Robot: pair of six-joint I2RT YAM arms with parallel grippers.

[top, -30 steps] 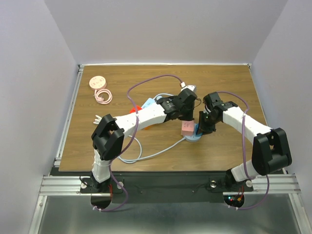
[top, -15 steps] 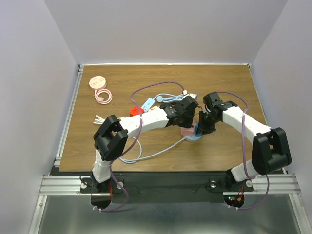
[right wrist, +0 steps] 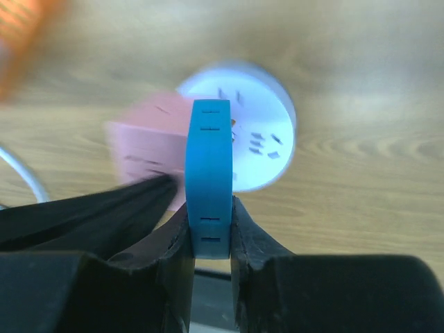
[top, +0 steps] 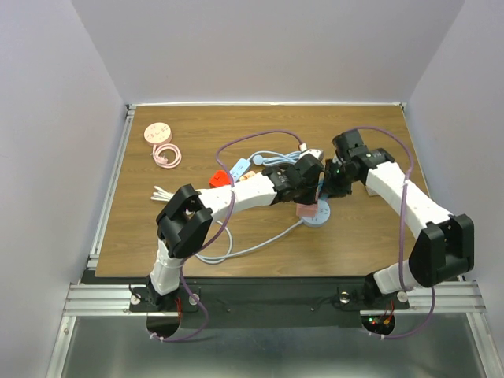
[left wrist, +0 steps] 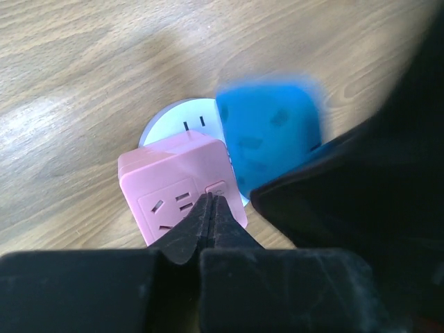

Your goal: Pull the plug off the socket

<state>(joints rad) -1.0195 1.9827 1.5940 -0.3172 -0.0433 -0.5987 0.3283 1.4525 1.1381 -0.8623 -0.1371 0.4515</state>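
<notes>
A round white socket (top: pixel 317 213) lies on the wooden table, with a pink cube adapter (top: pixel 303 209) on it. My right gripper (top: pixel 331 183) is shut on a flat blue plug (right wrist: pixel 209 173) and holds it above the socket (right wrist: pixel 262 139), apart from it. My left gripper (left wrist: pixel 210 201) is shut and empty, its tips resting on the top face of the pink cube (left wrist: pixel 180 187). In the left wrist view the blue plug (left wrist: pixel 270 135) hangs blurred over the socket (left wrist: pixel 182 122), next to the cube. The pink cube also shows blurred in the right wrist view (right wrist: pixel 142 142).
A pink round power strip (top: pixel 157 133) with a coiled cord (top: pixel 167 156) lies at the back left. A red object (top: pixel 219 177), a light blue adapter (top: pixel 240 167) and white prongs (top: pixel 161 191) lie left of centre. A grey cable (top: pixel 252 249) runs from the socket toward the front.
My right gripper has lifted the blue plug up off the socket and moved toward the back. My left gripper has come down onto the pink cube and stays on it.
</notes>
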